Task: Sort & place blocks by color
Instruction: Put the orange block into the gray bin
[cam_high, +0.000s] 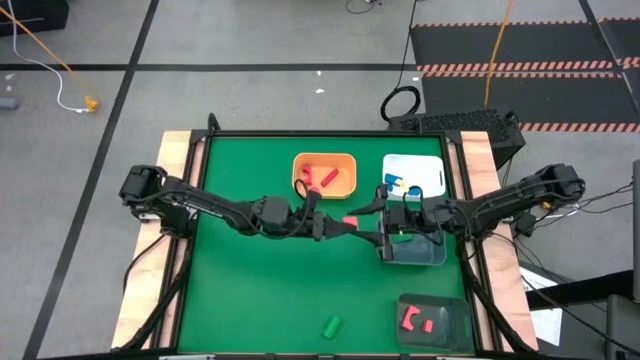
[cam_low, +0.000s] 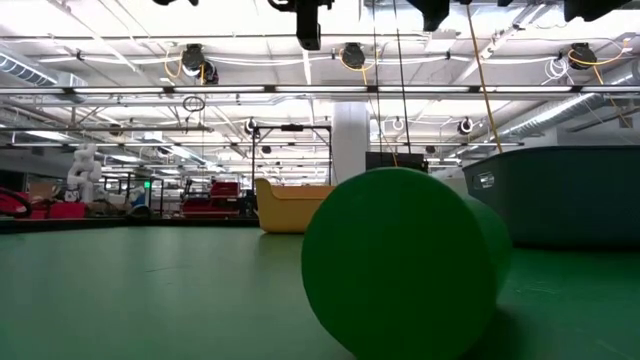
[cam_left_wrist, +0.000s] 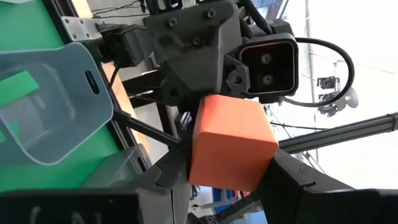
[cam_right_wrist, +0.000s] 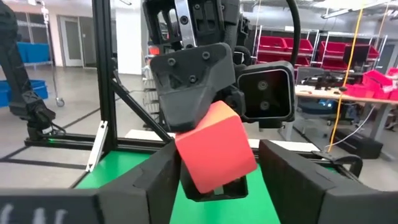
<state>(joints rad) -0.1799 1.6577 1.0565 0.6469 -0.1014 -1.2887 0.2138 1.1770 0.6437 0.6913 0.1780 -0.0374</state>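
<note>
Mid-handover above the worktop (cam_high: 250, 290): left gripper (cam_high: 335, 226) gripped a red cube (cam_high: 350, 221), right gripper's (cam_high: 372, 232) fingers straddled it, not yet closed. Orange bin (cam_high: 324, 174) held reds, white bin (cam_high: 414, 175) blue bits, clear bin (cam_high: 412, 250) a green piece; grey bin (cam_high: 432, 322) two reds. Green cylinder (cam_high: 331, 325) lay unsorted.

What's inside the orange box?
Looking down from above, the orange bin holds a few red blocks lying loose on its floor. Anything tucked against its walls can't be made out, and from table height its wall hides the inside.
</note>
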